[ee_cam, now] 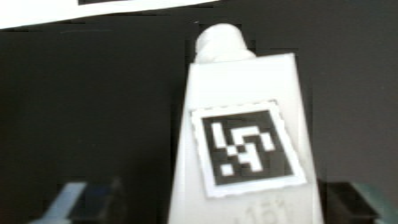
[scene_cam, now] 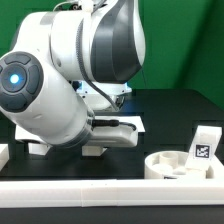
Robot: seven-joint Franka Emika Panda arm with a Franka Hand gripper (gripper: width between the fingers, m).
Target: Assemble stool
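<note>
In the wrist view a white stool leg (ee_cam: pixel 240 120) with a black-and-white tag lies lengthwise on the black table, its rounded peg end (ee_cam: pixel 219 40) pointing away. My gripper (ee_cam: pixel 217 205) is open and straddles the leg's near end. One fingertip (ee_cam: pixel 75 200) stands clear of the leg and the other is close to its right side. In the exterior view the arm's bulk partly hides the gripper and this leg. The round seat disc (scene_cam: pixel 178 163) lies at the exterior view's lower right, with a second tagged leg (scene_cam: pixel 203 143) standing in it.
The long white border rail (scene_cam: pixel 110 193) runs along the table's front edge. The marker board (scene_cam: pixel 128 122) lies behind the arm and also shows in the wrist view (ee_cam: pixel 143 3). A white part (scene_cam: pixel 3 154) shows at the exterior view's left edge.
</note>
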